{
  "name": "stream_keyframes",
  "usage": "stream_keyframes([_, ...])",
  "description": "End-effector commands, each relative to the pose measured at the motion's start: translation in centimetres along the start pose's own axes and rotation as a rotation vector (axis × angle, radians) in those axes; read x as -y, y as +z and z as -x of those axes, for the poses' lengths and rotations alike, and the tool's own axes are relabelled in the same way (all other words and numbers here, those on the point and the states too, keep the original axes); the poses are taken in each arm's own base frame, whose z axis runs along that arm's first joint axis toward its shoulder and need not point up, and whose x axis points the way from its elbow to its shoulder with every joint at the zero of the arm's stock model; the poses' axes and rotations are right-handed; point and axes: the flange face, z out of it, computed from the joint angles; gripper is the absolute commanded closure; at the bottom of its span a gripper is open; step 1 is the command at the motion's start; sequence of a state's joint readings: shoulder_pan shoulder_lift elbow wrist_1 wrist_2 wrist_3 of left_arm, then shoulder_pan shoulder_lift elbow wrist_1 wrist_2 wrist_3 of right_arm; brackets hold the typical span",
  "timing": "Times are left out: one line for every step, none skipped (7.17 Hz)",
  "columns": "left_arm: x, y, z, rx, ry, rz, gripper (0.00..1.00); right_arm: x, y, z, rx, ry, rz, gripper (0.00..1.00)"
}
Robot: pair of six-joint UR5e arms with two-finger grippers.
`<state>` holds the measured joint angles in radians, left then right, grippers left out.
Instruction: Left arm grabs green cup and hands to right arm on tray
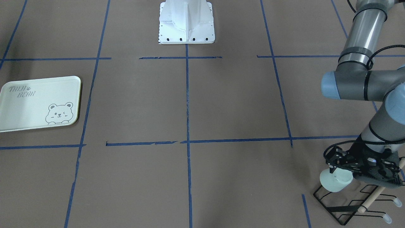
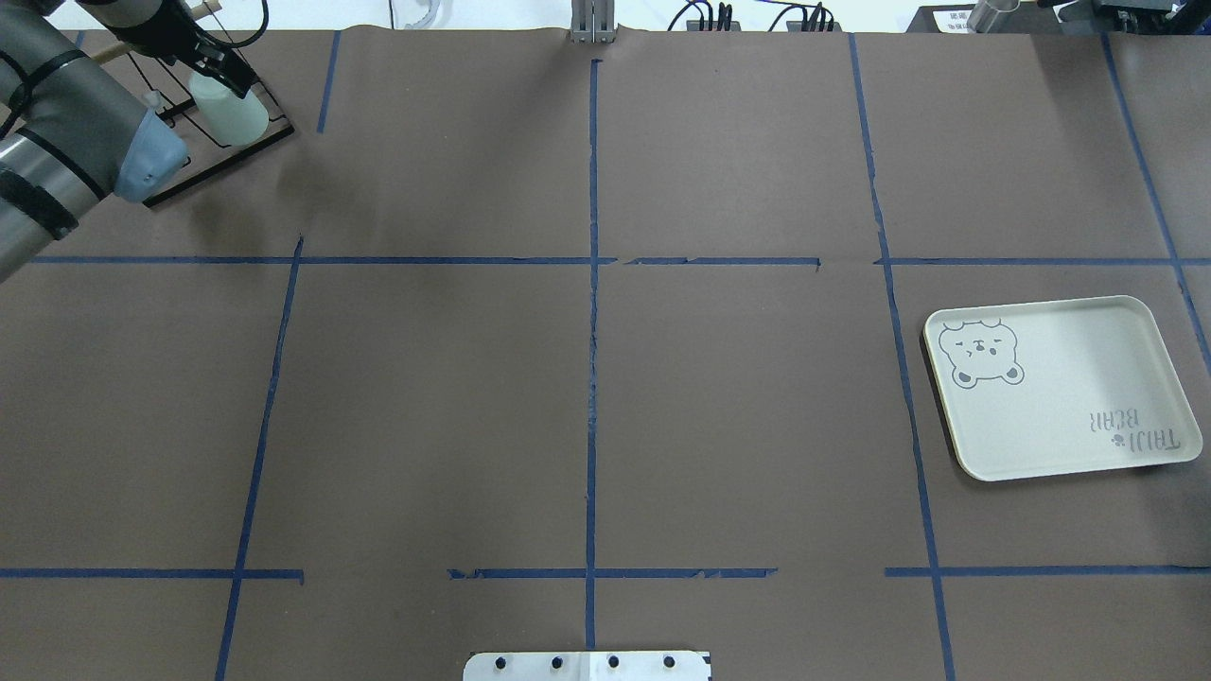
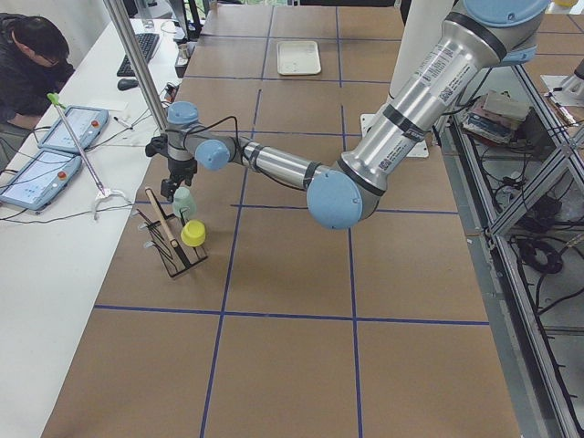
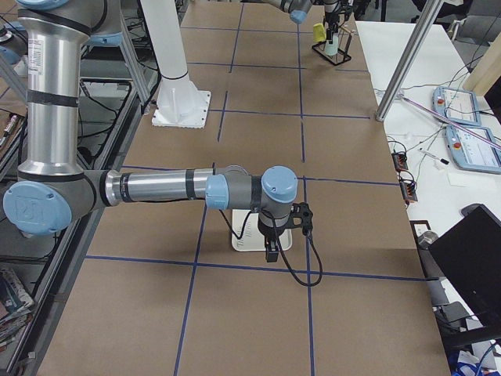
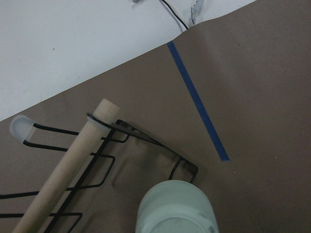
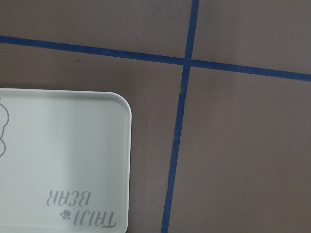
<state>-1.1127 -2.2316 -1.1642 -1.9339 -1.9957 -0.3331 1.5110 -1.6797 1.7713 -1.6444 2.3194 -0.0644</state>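
Observation:
The pale green cup (image 1: pixel 335 182) is at the black wire rack (image 1: pixel 335 209) in the table's far left corner. My left gripper (image 1: pixel 333 169) is over it with a finger on its rim and is open, not holding it. The cup also shows in the overhead view (image 2: pixel 230 112), the exterior left view (image 3: pixel 183 203) and the left wrist view (image 5: pixel 175 208), where the fingers are hidden. The cream bear tray (image 2: pixel 1060 397) lies empty at the right. My right gripper (image 4: pixel 271 254) hovers over the tray (image 6: pixel 63 160); I cannot tell whether it is open.
A yellow cup (image 3: pixel 192 234) sits on the rack beside the green one. A wooden dowel (image 5: pixel 68 165) lies across the rack. An operator (image 3: pixel 27 64) sits at the side desk. The white robot base (image 1: pixel 186 22) stands at the table's near middle edge.

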Motion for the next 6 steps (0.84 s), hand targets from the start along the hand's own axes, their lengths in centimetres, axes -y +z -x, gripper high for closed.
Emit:
stream_keyframes([-0.21,1.68,-0.01,-0.003,-0.011,0.008,0.0,0.0,-0.02,0.02,0.0,0.0,0.0,0.0])
stream_keyframes([-0.3,2.11,-0.05,-0.004,-0.009,0.011,0.0,0.0,-0.02,0.02,0.0,0.0,0.0,0.0])
stream_keyframes([-0.28,2.18,-0.17,-0.004,-0.009,0.013,0.1,0.0,-0.02,0.02,0.0,0.0,0.0,0.0])
stream_keyframes([-0.28,2.18,-0.17,-0.004,-0.009,0.013,0.27,0.0,-0.02,0.02,0.0,0.0,0.0,0.0])
stream_keyframes([-0.13,1.97,-0.32,-0.006,-0.008,0.008,0.46,0.0,-0.02,0.02,0.0,0.0,0.0,0.0])
stream_keyframes([-0.11,1.72,-0.38,-0.014,-0.007,0.006,0.62,0.0,-0.02,0.0,-0.002,0.0,0.0,0.0])
